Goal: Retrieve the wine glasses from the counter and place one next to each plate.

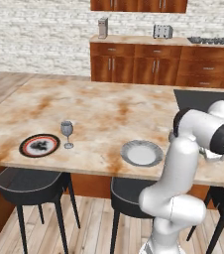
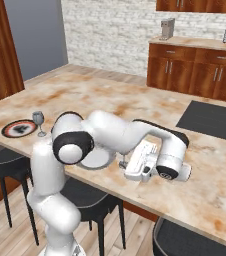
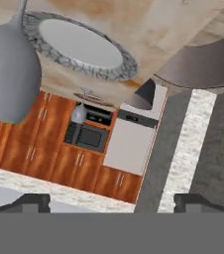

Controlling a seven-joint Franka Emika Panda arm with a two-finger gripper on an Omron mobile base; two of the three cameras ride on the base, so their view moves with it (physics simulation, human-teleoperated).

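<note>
On the marble counter one wine glass stands upright just right of the red-and-black rimmed plate. The pale plate lies near the front edge, right beside my arm. In the hand view, which is rolled upside down, a second wine glass looms large at the left with its stem running upward, close to the pale plate. My gripper is open and nothing sits between its fingertips. From the right base view the gripper hovers low over the counter beside the pale plate.
A dark inset panel lies in the counter at the right. Black stools stand under the front edge, and one seat appears in the hand view. Wooden wall cabinets line the back.
</note>
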